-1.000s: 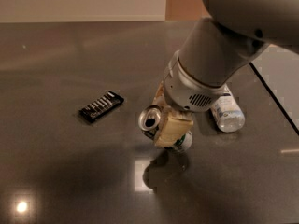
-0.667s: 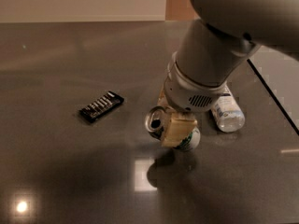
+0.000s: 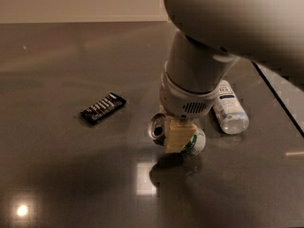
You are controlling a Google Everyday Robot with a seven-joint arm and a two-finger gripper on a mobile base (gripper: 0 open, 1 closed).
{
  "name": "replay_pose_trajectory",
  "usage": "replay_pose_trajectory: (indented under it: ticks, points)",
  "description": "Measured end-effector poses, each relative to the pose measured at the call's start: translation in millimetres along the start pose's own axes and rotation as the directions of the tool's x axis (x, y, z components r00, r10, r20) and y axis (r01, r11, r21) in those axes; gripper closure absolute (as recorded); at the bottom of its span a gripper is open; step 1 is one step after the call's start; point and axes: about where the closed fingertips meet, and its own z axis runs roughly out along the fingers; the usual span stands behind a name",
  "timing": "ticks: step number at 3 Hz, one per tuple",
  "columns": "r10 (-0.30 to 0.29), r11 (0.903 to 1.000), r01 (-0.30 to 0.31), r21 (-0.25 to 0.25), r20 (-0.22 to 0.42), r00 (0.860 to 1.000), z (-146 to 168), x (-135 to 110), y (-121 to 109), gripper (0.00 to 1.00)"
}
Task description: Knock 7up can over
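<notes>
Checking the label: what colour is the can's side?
Green-and-white can, camera view; gripper at it.

Glossy table (image 3: 57, 175); shiny metal 7up can (image 3: 195, 143) beneath the matt plastic end effector (image 3: 178, 136); clear plastic bottle (image 3: 229, 109).

— What hems the hand (image 3: 176, 136) in?
— It sits over the 7up can (image 3: 195, 144); the water bottle (image 3: 229, 112) lies near one side, the black packet (image 3: 103, 108) well apart opposite. The near desk (image 3: 57, 175) is open.
</notes>
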Motion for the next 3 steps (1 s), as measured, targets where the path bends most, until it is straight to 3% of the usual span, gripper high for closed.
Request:
replay_pose_trajectory:
  ticks: [2, 3]
  points:
    - [-0.035, 0.9992, 0.034, -0.021, -0.034, 0.999, 15, -8, 2, 0.13]
    - [-0.061, 0.9976, 0.060, -0.035, -0.036, 0.998, 25, -19, 3, 0.00]
